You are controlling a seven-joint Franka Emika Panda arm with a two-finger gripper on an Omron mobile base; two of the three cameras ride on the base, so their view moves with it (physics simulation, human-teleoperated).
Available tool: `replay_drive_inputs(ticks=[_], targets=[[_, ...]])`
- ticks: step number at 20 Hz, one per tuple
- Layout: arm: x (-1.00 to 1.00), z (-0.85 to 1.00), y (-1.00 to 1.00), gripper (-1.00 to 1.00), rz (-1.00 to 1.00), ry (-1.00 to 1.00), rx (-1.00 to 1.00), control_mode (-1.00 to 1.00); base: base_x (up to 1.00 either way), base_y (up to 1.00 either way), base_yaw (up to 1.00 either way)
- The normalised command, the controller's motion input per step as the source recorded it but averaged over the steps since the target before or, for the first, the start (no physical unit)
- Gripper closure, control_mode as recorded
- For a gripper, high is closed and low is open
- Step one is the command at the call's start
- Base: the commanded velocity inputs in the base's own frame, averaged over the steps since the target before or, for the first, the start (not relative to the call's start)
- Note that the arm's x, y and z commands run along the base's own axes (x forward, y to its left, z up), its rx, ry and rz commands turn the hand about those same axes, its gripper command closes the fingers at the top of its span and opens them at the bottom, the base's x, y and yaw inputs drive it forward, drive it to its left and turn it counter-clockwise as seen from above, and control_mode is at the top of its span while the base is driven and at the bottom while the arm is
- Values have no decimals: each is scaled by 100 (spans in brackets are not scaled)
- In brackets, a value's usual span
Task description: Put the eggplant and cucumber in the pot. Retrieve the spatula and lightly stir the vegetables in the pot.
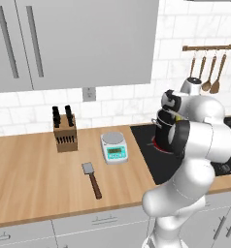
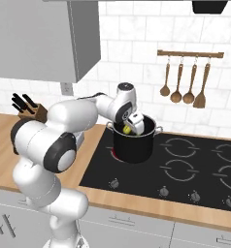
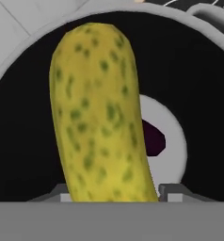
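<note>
Wooden counter [image 1: 35, 160] runs along the left, w/ the black cooktop [image 2: 185, 169] set into it on the right. My arm [image 2: 64, 126] reaches from the counter side over to the pot [image 2: 133, 143], a black stockpot sitting on the cooktop's rear-left burner, grey loop handle visible at the rim.

My gripper [image 2: 131, 127] hangs just over the pot's mouth, tilted down into it. Jaws are partway closed, clamped on the cucumber [image 3: 100, 113]: yellow-green, speckled, gripped at one end w/ the rest pointing down into the pot. In the right base view the cucumber shows at rim level, inside the opening. In the hand view, behind the cucumber, a dark purple bit lies on the pot's pale bottom; probably the eggplant [image 3: 154, 139], mostly hidden.

Spatula [image 1: 91, 179] lies flat on the counter, well apart from the pot, grey blade toward the wall, brown handle toward the front edge. Near it: a digital scale [image 1: 114, 147] and a knife block [image 1: 65, 130]. Wooden utensils [image 2: 183, 87] hang on a wall rail above the cooktop.
</note>
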Motion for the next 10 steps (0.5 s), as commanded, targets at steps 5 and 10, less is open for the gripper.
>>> replay_drive_inputs(ticks=[5,10], targets=[[0,-3,0,-100,0,-2,-4,-100,0,0,0],[0,19,0,-100,0,-8,-5,-100,0,0,0]])
